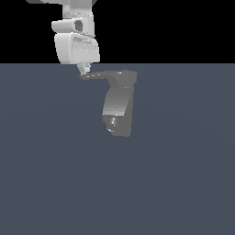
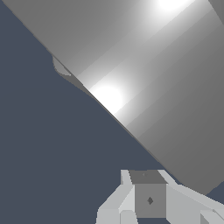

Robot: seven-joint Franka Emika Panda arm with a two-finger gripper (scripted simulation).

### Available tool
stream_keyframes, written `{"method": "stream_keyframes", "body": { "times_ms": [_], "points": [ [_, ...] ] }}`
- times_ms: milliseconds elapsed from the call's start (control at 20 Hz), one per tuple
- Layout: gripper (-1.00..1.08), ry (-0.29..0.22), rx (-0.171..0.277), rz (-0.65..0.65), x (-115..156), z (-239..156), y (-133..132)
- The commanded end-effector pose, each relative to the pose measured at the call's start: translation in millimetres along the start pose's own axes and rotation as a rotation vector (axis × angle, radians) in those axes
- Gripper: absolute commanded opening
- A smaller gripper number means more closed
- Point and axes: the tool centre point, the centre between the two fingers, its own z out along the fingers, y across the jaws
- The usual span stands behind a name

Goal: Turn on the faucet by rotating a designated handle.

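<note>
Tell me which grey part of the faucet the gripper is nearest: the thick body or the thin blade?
The thin blade, the handle. The gripper sits at its pointed tip on the exterior view's left, well above the faucet body's curved front.

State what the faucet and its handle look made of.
The faucet: a matte grey render, possibly metal; its curved front shades smoothly with only tiny bright spots low down. The handle: darker grey, flat and dull, no texture. The wrist view's broad glare suggests a slight sheen. No real material shows.
</note>
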Motion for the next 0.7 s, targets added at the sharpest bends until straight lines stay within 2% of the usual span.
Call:
{"method": "stream_keyframes", "body": {
  "times_ms": [0,650],
  "points": [
    [-1.0,0.002,-0.002,0.002,6,0,5],
    [-1.0,0.002,-0.002,0.005,29,0,35]
  ]
}}
